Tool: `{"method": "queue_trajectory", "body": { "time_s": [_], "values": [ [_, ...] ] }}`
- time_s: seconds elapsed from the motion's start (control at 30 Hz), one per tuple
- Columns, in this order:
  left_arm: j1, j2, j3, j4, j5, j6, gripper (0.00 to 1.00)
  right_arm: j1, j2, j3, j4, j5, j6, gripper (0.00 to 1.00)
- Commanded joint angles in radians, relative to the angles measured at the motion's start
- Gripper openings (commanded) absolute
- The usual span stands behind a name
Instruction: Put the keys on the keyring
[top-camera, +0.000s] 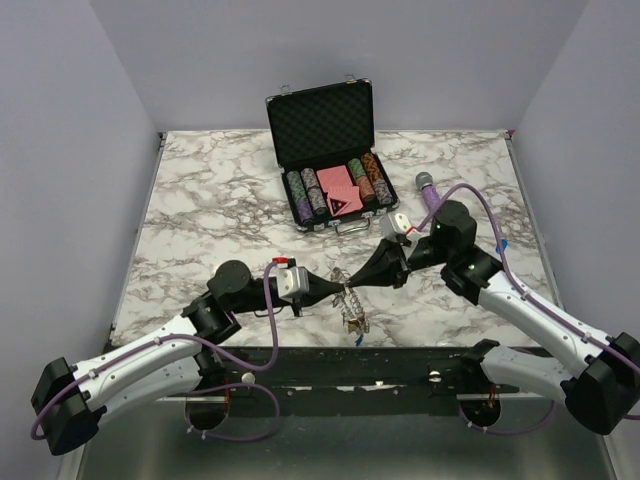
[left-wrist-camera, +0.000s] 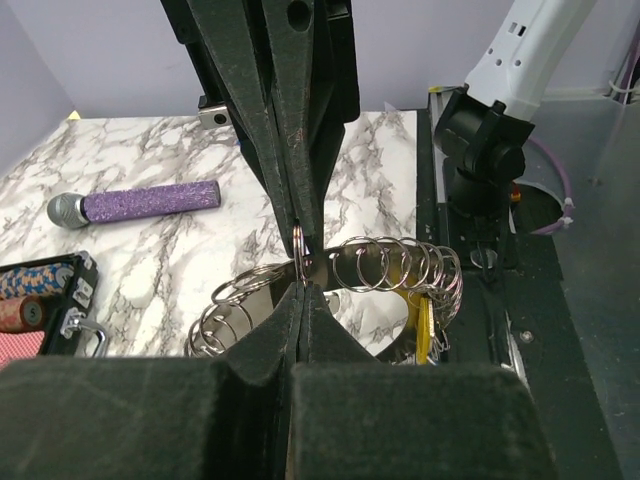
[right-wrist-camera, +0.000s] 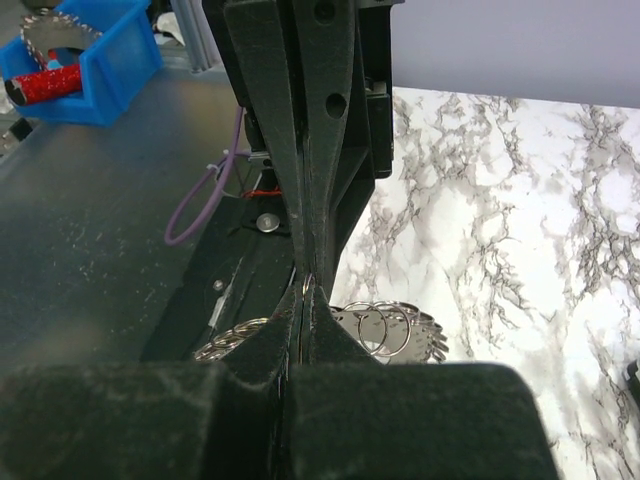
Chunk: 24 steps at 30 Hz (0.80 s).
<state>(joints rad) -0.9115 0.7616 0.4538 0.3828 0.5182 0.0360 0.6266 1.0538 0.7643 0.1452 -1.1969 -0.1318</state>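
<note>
Left pincer and right pincer each clamp tight on a thin loop of the keyring. They meet tip to tip over the bench, on the near side of the chip case and well apart from it. One yellow key hangs among the loops.

White-and-black arms, purple cables
</note>
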Motion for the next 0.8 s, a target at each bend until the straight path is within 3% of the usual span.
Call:
{"method": "queue_trajectory", "body": {
  "time_s": [0.0, 0.27, 0.6, 0.77],
  "values": [
    [0.002, 0.004, -0.024, 0.023, -0.026, -0.073, 0.00, 0.002, -0.035, -0.019, 0.168, -0.009, 0.102, 0.00],
    [0.002, 0.025, -0.064, 0.151, 0.008, -0.156, 0.00, 0.002, -0.032, -0.083, 0.321, 0.063, 0.294, 0.00],
    [0.000, 0.027, -0.095, 0.226, -0.017, -0.191, 0.01, 0.002, -0.031, -0.099, 0.341, 0.106, 0.336, 0.00],
    [0.002, -0.039, -0.127, 0.248, -0.052, -0.196, 0.25, 0.002, -0.040, -0.106, 0.337, 0.112, 0.331, 0.00]
  ]
}}
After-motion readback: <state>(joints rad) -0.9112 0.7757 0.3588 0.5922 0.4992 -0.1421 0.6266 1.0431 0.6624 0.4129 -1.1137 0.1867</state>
